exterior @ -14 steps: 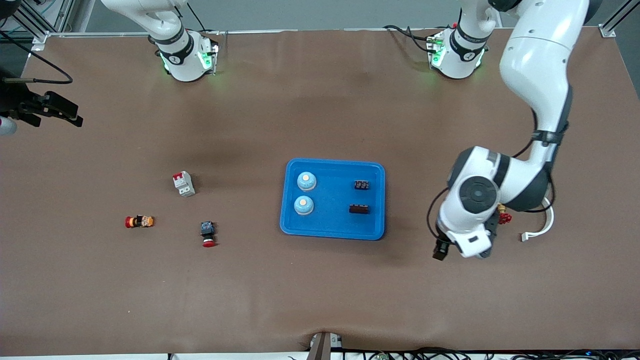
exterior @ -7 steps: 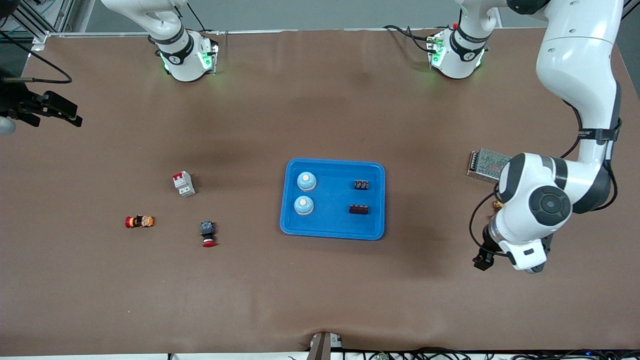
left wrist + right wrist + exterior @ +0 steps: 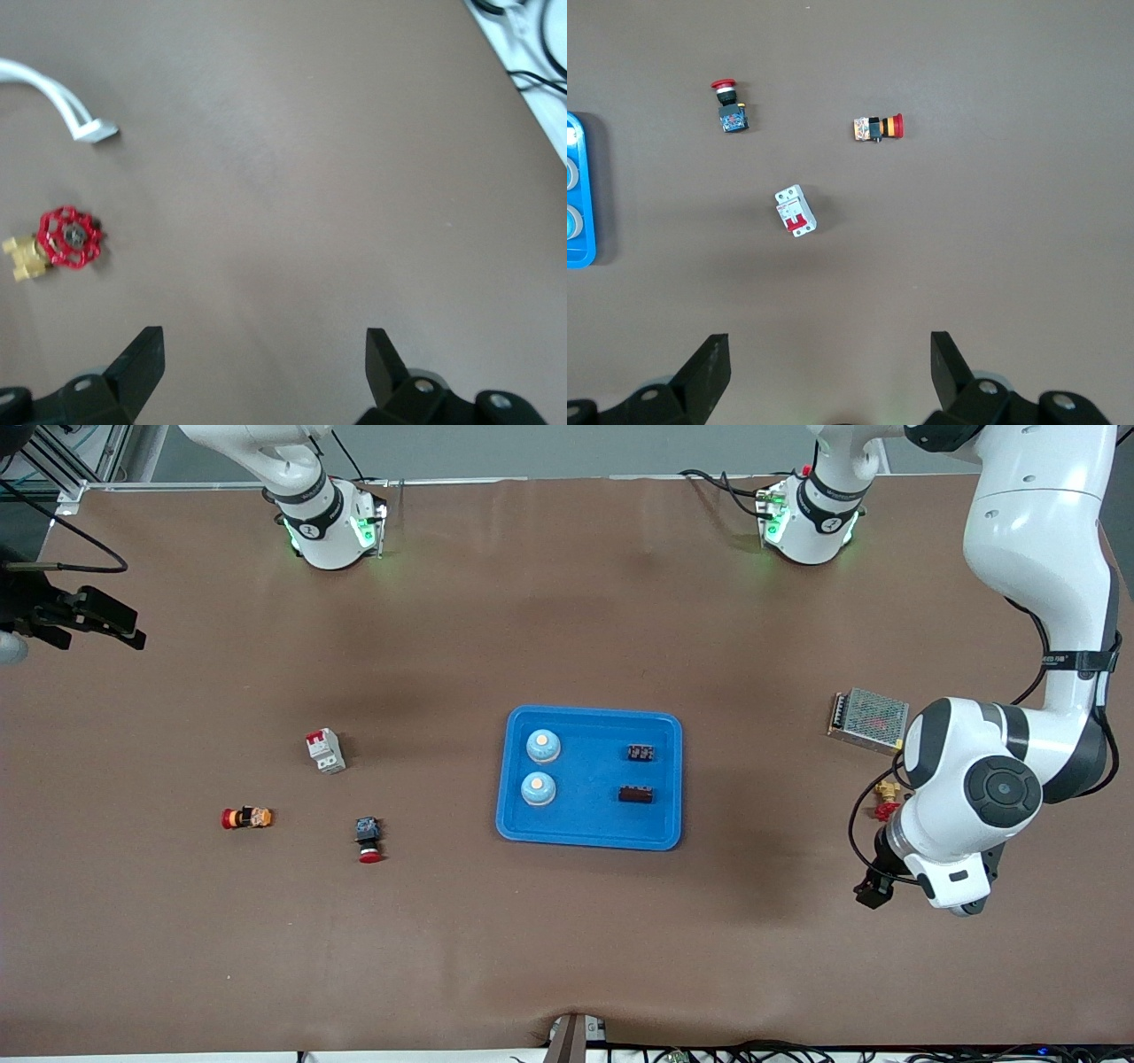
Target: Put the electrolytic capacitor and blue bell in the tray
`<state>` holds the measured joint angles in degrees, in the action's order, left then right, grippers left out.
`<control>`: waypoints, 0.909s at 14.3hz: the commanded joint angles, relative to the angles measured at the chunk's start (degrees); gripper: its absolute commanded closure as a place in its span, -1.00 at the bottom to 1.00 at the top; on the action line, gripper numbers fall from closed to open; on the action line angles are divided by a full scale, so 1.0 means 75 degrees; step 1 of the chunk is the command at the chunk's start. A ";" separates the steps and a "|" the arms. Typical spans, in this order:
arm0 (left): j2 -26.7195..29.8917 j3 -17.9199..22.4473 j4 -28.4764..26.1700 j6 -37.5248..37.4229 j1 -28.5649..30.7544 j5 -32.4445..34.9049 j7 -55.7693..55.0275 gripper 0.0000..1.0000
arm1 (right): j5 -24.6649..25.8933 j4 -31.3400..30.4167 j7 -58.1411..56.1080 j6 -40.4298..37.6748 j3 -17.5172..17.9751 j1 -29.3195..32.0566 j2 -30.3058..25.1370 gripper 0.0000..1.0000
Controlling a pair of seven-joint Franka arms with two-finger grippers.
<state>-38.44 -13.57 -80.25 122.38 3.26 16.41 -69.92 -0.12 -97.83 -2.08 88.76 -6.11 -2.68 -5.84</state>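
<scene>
Inside the shallow bright-blue rectangular plastic tray, near the middle of the table, lay two pale-blue dome-shaped bells with cream tops, side by side toward the right arm's end, and two small dark blocky components toward the left arm's end, which I took for the capacitors. By my reading, nothing of the task remained outside the tray.

The left gripper hovered, fingers wide apart and empty, over bare brown tabletop at the left arm's end, well apart from the tray, with a red-handled brass valve and a white curved handle near it and a perforated metal power-supply box farther from the front camera. The right gripper waited high over the right arm's end, likewise spread and empty, looking down on a white-and-red circuit breaker, a red mushroom push button and a red-and-orange striped switch. None of these blocked a path to the tray.
</scene>
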 commanded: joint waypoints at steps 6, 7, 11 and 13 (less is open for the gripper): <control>0.0987 0.1032 0.0024 -0.1726 0.0057 -0.0999 0.5530 -1.00 | -0.0148 0.0118 0.0007 -0.0127 0.0112 0.0170 -0.0007 -1.00; 0.1233 0.1198 -0.0046 -0.1867 0.0010 -0.1260 0.6105 -1.00 | -0.0147 0.0118 0.0007 -0.0127 0.0100 0.0170 -0.0007 -1.00; 0.2054 0.1141 -0.0094 -0.2617 -0.0130 -0.1658 0.7644 -1.00 | -0.0147 0.0118 -0.0004 -0.0127 0.0100 0.0170 -0.0007 -1.00; 0.2266 0.1211 -0.0070 -0.2933 -0.0224 -0.2454 0.7588 -1.00 | -0.0147 0.0130 -0.0004 -0.0127 0.0100 0.0170 -0.0007 -1.00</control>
<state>-23.84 -5.11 -79.34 102.27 2.46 2.05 -14.46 -0.13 -97.75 -2.08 88.67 -6.12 -2.67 -5.84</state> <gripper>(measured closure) 0.000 0.000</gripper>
